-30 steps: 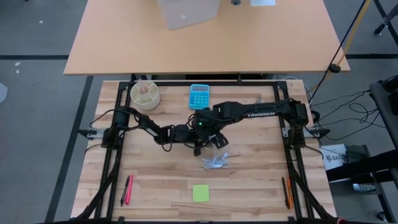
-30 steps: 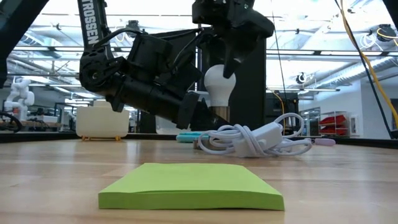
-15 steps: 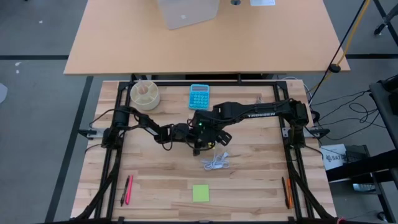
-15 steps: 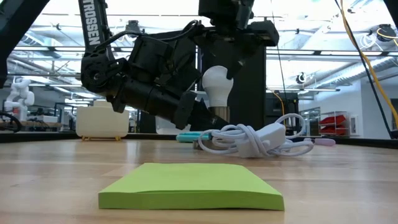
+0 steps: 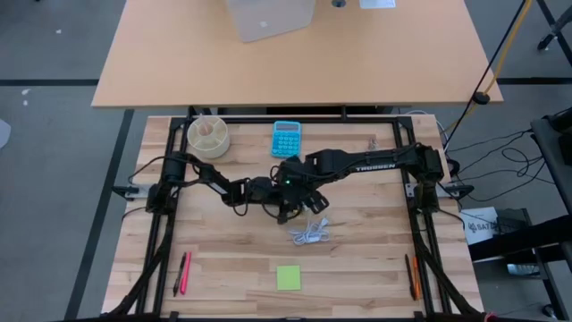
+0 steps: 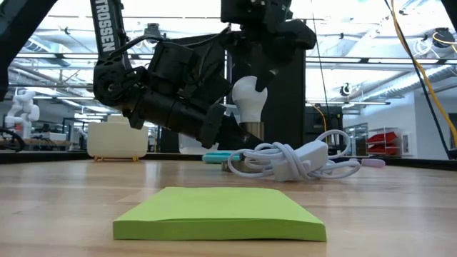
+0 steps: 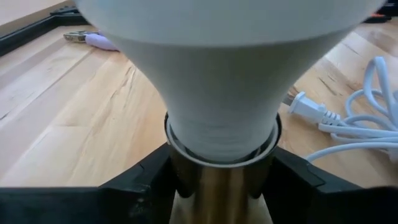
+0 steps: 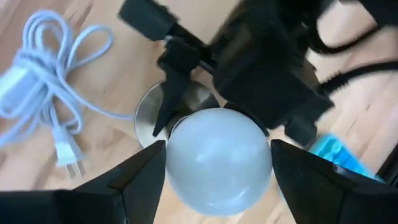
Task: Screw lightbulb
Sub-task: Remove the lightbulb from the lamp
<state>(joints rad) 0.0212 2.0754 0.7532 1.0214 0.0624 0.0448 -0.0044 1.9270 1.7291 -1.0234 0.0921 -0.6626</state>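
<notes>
The white lightbulb (image 6: 246,98) stands upright with its narrow end in a brass socket (image 7: 219,186), at the middle of the table. My left gripper (image 6: 214,130) comes in low from the table's left and is shut on the socket. My right gripper (image 8: 217,155) hangs over the bulb, pointing steeply down, and is shut on the globe (image 8: 217,158). In the high view both grippers (image 5: 284,192) hide the bulb. The socket's round grey base (image 8: 146,115) rests on the wood. My left gripper has the socket's brass neck (image 7: 217,193), just under the bulb's narrow end, between its two fingers (image 7: 146,183). They come nearly level from the table's left. The socket stands upright on its base. My right gripper pinches the bulb's round globe at its widest part (image 8: 171,155) between its two fingers (image 8: 140,180). The fingers come from above, pointing steeply down. The bulb stands upright in the socket.
A coiled white power cable with plug (image 5: 310,233) lies just near of the socket. A green sticky pad (image 5: 288,277) is at the near middle, a blue calculator (image 5: 286,139) and a round cup (image 5: 207,134) at the far side. Pens (image 5: 183,273) lie near the front corners.
My right gripper has rolled a little about the bulb's upright line while staying over it. The bulb and socket stand where they were, and my left gripper has kept its hold.
</notes>
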